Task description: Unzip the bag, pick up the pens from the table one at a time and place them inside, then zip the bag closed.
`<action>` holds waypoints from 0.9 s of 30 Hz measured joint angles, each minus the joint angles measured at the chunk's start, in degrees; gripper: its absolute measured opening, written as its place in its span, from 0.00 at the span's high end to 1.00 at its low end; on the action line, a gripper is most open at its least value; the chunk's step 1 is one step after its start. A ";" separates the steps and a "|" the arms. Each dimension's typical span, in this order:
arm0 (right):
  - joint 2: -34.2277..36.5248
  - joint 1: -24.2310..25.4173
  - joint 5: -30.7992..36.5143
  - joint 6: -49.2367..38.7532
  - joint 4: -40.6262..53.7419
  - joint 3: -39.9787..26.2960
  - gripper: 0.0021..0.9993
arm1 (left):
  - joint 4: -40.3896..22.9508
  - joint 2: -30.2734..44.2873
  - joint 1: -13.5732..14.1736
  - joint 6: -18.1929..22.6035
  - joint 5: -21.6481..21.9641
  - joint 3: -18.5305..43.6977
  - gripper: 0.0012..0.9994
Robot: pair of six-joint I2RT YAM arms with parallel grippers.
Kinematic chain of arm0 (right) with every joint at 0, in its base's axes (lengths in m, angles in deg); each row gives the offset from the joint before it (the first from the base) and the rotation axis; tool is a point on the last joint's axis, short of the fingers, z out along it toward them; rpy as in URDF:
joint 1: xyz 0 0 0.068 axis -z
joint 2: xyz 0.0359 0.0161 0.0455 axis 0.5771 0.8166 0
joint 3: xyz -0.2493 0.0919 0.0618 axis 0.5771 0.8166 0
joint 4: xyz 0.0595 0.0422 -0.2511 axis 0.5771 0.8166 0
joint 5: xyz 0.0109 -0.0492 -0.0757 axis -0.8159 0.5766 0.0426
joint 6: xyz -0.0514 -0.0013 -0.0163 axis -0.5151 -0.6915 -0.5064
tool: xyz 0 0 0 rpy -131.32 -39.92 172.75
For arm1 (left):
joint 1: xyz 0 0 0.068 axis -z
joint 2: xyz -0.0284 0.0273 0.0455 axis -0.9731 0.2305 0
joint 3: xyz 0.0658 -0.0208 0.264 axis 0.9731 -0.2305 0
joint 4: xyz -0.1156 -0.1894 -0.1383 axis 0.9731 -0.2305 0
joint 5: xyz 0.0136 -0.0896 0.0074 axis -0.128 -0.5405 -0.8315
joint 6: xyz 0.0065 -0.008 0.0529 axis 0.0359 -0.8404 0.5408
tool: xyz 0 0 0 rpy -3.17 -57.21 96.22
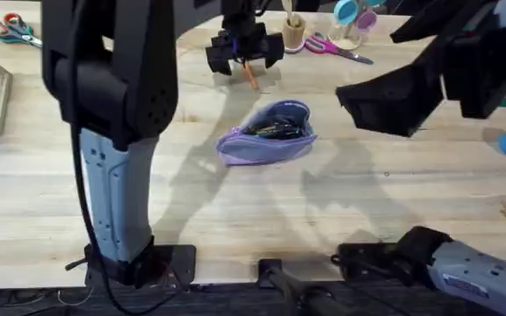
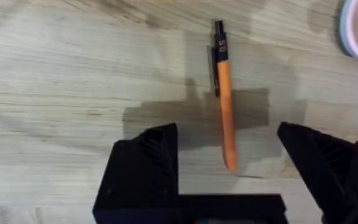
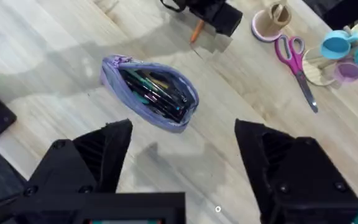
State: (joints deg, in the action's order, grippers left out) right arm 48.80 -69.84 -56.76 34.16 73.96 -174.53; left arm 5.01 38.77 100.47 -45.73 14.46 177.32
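The bag [image 1: 267, 133] lies unzipped mid-tabletop [image 1: 235, 202], dark pens inside, too jumbled to count. Beyond it the left gripper [image 1: 245, 51] hangs with fingers apart over the orange pen [image 2: 225, 106], which rests flat on the wood, partly covered from overhead. The right gripper [image 3: 182, 158], fingers spread and empty, hovers near the bag.

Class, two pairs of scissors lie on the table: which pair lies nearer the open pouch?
The pink-handled scissors, beside the wooden cup; the red-and-green pair lies at the far left corner.
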 joint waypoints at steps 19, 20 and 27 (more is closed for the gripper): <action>0.00 0.00 0.00 -0.02 0.00 0.00 0.00 | -0.92 2.14 1.84 -1.49 5.49 0.59 0.27; 0.00 0.00 0.00 -0.02 0.00 0.00 0.00 | -1.06 2.17 1.72 -1.48 5.75 0.59 0.35; 0.00 0.00 0.00 -0.02 0.00 0.00 0.00 | -0.17 2.34 1.56 -1.76 5.44 0.63 0.93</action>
State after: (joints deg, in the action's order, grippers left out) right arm 48.80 -69.84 -56.76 34.15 73.96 -174.53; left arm 4.84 41.11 102.03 -47.50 19.89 177.95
